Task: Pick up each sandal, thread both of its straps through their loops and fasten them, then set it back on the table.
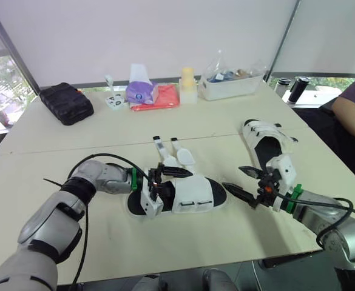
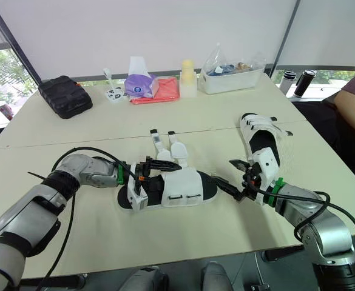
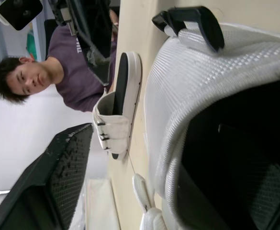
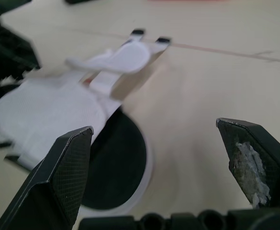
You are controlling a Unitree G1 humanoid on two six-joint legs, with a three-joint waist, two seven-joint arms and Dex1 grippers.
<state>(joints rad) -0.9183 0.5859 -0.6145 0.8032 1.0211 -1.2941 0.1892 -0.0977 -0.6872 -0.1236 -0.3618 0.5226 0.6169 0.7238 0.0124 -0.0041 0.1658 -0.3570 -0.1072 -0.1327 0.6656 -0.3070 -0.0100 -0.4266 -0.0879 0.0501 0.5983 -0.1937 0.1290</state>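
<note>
A white sandal with a black footbed (image 1: 192, 197) lies mid-table, its two loose straps (image 1: 172, 154) pointing away from me. My left gripper (image 1: 168, 185) is at its heel end, open, with one finger (image 3: 58, 182) outside the white upper (image 3: 216, 81) and the upper's edge between the fingers. My right gripper (image 1: 244, 183) hovers open just right of the sandal's toe, its fingertips (image 4: 68, 163) spread and aimed at the footbed (image 4: 116, 163). A second white sandal (image 1: 265, 142) lies at the far right.
At the back of the table stand a black bag (image 1: 66, 103), a purple tissue pack (image 1: 142, 91), a red cloth (image 1: 162, 98), a pale bottle (image 1: 188, 82) and a white tub (image 1: 229, 86). A person (image 1: 353, 115) sits at the right edge.
</note>
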